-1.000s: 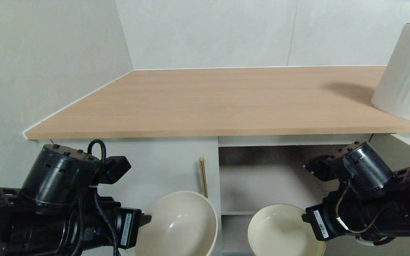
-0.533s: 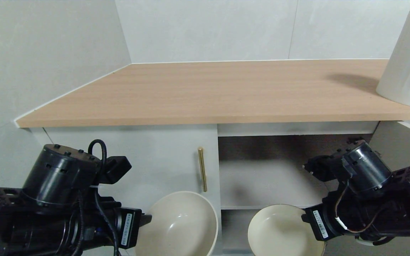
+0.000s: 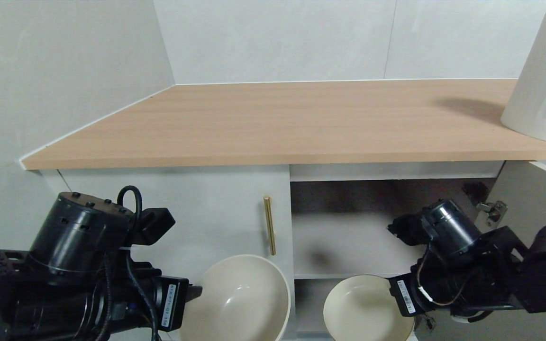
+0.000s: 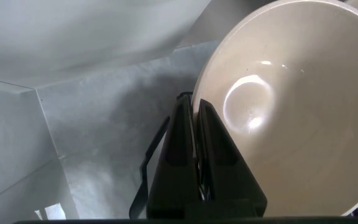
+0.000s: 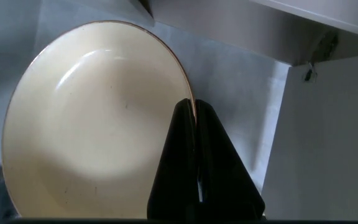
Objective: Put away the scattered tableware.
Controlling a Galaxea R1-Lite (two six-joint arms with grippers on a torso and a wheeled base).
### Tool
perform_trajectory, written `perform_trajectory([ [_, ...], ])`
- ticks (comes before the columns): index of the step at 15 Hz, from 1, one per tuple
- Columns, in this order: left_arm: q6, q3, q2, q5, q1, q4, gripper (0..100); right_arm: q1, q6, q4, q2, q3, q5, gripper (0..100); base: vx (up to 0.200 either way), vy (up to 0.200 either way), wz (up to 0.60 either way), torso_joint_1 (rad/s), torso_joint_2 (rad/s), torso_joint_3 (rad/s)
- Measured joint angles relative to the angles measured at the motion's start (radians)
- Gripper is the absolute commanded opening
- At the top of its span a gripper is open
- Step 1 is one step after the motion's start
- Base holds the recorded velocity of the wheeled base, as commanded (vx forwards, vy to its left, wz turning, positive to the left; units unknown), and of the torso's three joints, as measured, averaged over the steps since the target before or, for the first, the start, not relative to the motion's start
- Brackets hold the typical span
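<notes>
A cream bowl hangs low in front of the closed left cabinet door; my left gripper is shut on its rim. The left wrist view has that bowl pinched between the gripper fingers. A cream plate hangs in front of the open right cabinet compartment, with my right gripper shut on its edge. In the right wrist view the plate is clamped at its rim by the gripper.
A wooden countertop runs above the cabinet, with a white lampshade at its far right. The closed door has a brass handle. The open compartment has a shelf, and its door swings out on the right.
The camera tilted down early on, revealing more of the cabinet. Since then my right arm has shifted left and down with the plate. The left arm and bowl have stayed put.
</notes>
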Motion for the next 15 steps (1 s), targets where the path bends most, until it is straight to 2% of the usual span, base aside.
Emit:
perform_trajectory([
  [3, 0.000, 0.001, 0.000, 0.001, 0.000, 0.000, 0, -0.029, 0.005, -0.103, 0.121, 0.004, 0.000, 0, 0.000, 0.000, 0.00, 0.000, 0.00, 0.000],
  [7, 0.000, 0.006, 0.008, 0.002, 0.000, 0.000, 0, -0.085, 0.023, -0.395, 0.313, 0.010, -0.006, 0, 0.000, 0.000, 0.00, 0.000, 0.00, 0.000],
  [10, 0.000, 0.006, 0.013, 0.000, -0.001, 0.000, 0, -0.119, 0.072, -0.544, 0.406, 0.001, -0.011, 0, 0.000, 0.000, 0.00, 0.000, 0.00, 0.000],
  [12, 0.000, 0.006, 0.017, 0.001, -0.003, 0.000, 0, -0.141, 0.074, -0.659, 0.456, -0.003, -0.043, 0, 0.000, 0.000, 0.00, 0.000, 0.00, 0.000],
  [15, 0.000, 0.008, 0.021, 0.001, -0.010, 0.000, 0, -0.171, 0.072, -0.741, 0.530, -0.028, -0.110, 0, 0.000, 0.000, 0.00, 0.000, 0.00, 0.000],
])
